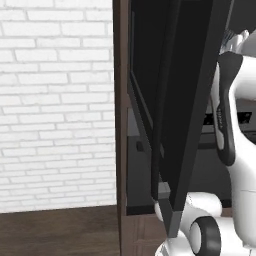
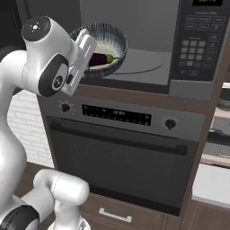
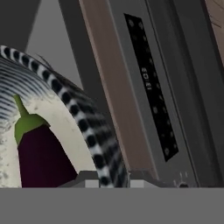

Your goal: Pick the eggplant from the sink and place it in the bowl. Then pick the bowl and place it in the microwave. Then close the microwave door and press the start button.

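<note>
My gripper (image 2: pixel 90 49) is shut on the near rim of the bowl (image 2: pixel 108 42), which is dark and streaked outside and pale inside. In the hand view the striped rim of the bowl (image 3: pixel 87 127) runs down between my fingertips, where the gripper (image 3: pixel 107 178) pinches it. The purple eggplant (image 2: pixel 101 58) with its green cap lies inside the bowl; up close, the eggplant (image 3: pixel 39 157) rests on the pale bottom. I hold the bowl at the front left of the open microwave (image 2: pixel 148 27), beside the glass turntable (image 2: pixel 141 63). The microwave door (image 1: pixel 185 100) stands swung open. The sink is out of view.
The microwave's button panel (image 2: pixel 197 42) is to the right of the cavity. Below it sits the oven (image 2: pixel 121 152) with knobs and a display strip (image 3: pixel 153 87). A white brick wall (image 1: pixel 55 100) lies left of the cabinet side (image 1: pixel 121 125). A counter edge (image 2: pixel 218 152) shows at the right.
</note>
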